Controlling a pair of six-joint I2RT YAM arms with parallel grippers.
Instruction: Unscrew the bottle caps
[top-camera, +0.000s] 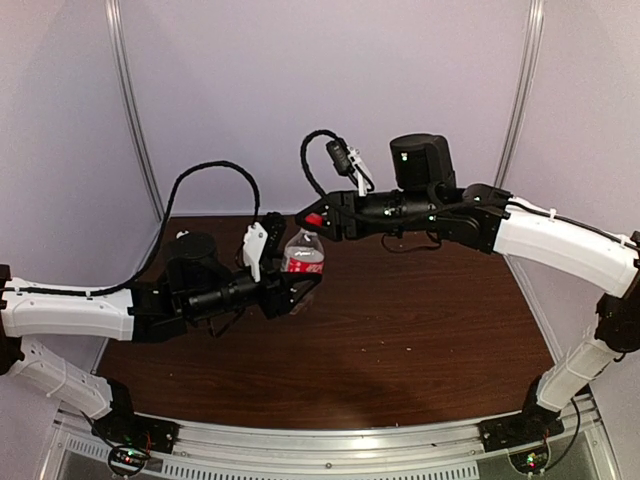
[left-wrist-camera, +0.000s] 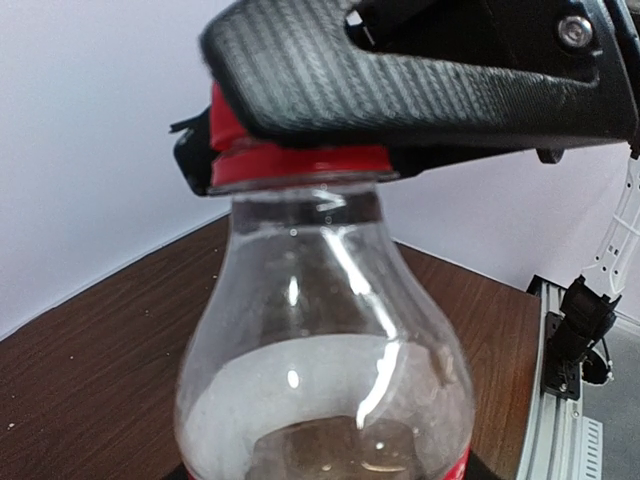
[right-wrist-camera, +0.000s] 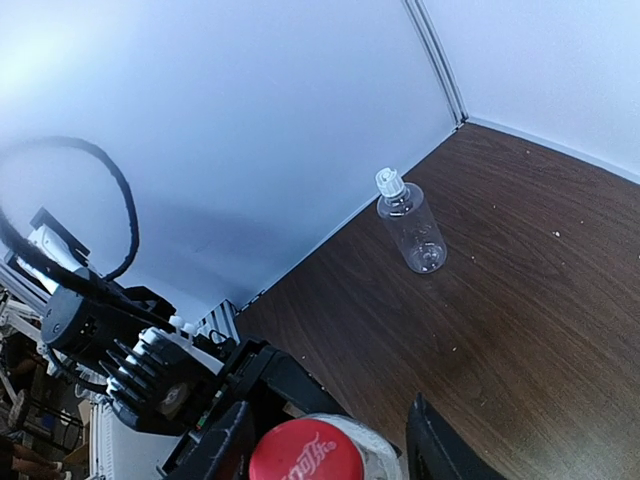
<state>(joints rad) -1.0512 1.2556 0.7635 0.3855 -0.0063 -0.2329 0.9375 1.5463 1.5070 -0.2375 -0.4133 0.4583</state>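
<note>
Right gripper closing on red cap (right-wrist-camera: 305, 452) | left gripper (top-camera: 299, 286) clamps bottle (left-wrist-camera: 320, 330) | step – unscrewing first cap | next – twist, lift

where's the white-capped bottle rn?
Right wrist view, right of centre: the plain bottle with its white cap stands alone on the table at the foot of the wall, near the corner rail.
</note>
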